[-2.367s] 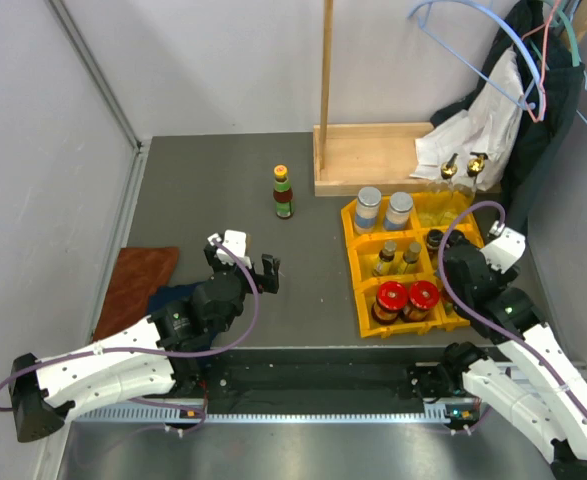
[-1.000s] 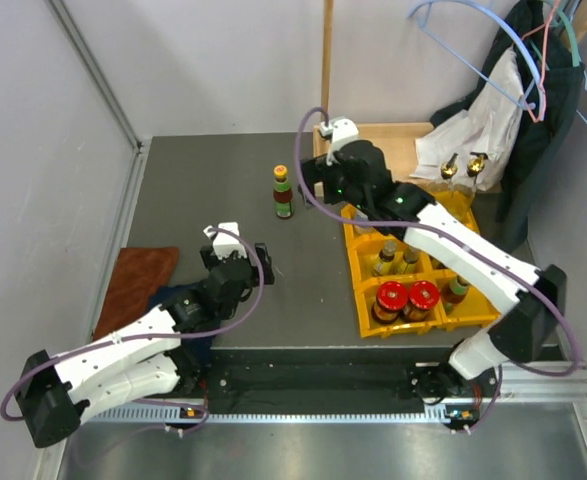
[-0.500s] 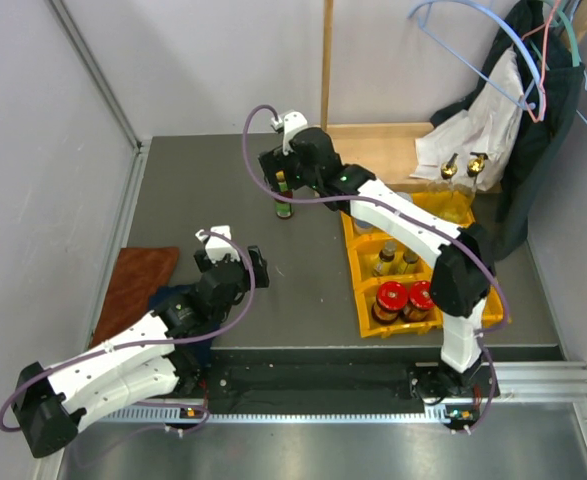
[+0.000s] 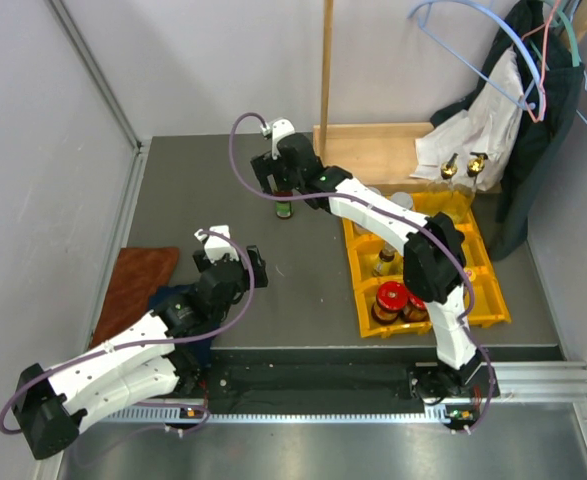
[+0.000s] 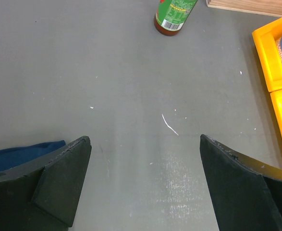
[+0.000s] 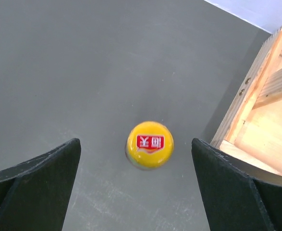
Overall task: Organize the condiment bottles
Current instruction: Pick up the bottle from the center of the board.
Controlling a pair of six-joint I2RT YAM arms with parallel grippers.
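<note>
Sauce bottle [image 6: 150, 144], yellow-capped, green-labelled: upright on the desk [image 4: 193, 190] near its far edge, just left of the wooden stand base [image 4: 373, 158], well apart from the yellow bin [image 4: 360, 290]. Right hand [image 4: 278, 185]: above the bottle, fingers spread wide, cap between them but nearer one finger. Left hand [image 5: 144, 139]: spread, empty, over the near left part. Hazard: an off-centre descent may clip the cap and topple the narrow bottle; a grasp high on the cap may slip.

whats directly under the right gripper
A lone yellow-capped bottle standing on the grey table, between the right gripper's open jaws. In the right wrist view the cap hides its body.
</note>
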